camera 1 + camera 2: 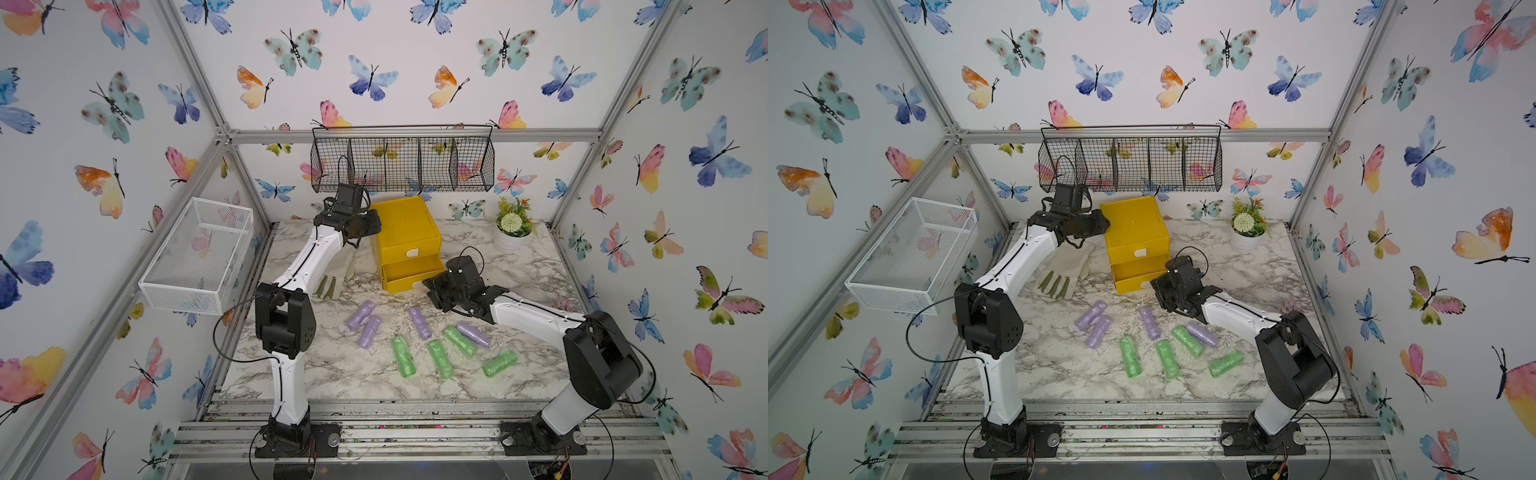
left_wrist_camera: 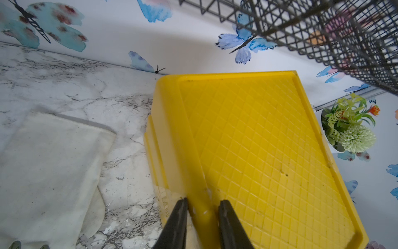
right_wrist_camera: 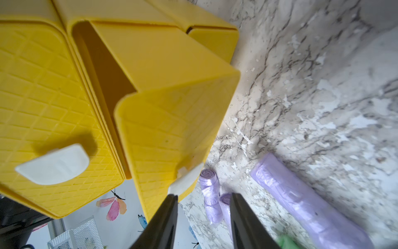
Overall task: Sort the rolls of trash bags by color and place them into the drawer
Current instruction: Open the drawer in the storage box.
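- yellow drawer chest (image 1: 405, 226): stands toward the back middle of the marble table (image 1: 332, 386), below the black wire basket (image 1: 403, 164) on the rear wall.
- top drawer: sits closed, with its white tab (image 3: 53, 163) facing the front.
- open drawer (image 1: 409, 270): juts out just below the top one, toward the rolls.
- left gripper (image 2: 202, 202): reaches to the chest's top left edge, jaws clamped across the yellow rim, one finger outside the wall and one on the quilted top.
- right gripper (image 3: 203, 196): hovers at the front of the open drawer, jaws apart with nothing between them.
- white tab handle (image 3: 185, 179) of the open drawer: lies just past one fingertip; cannot tell whether touching.
- purple rolls: lie on the table in front of the chest, two side by side (image 1: 360, 315) (image 1: 370, 331), one alone in the middle (image 1: 419, 323), one further right (image 1: 473, 333) just beside a green roll.
- green rolls: lie nearer the front edge, four in a loose row (image 1: 402, 356) (image 1: 440, 358) (image 1: 460, 341) (image 1: 499, 363).
- pale glove (image 1: 1065, 266): lies flat left of the chest, partly under the left arm.
- potted plant (image 1: 513, 228): stands at the back right corner.
- white mesh basket (image 1: 195, 253): hangs on the left wall.
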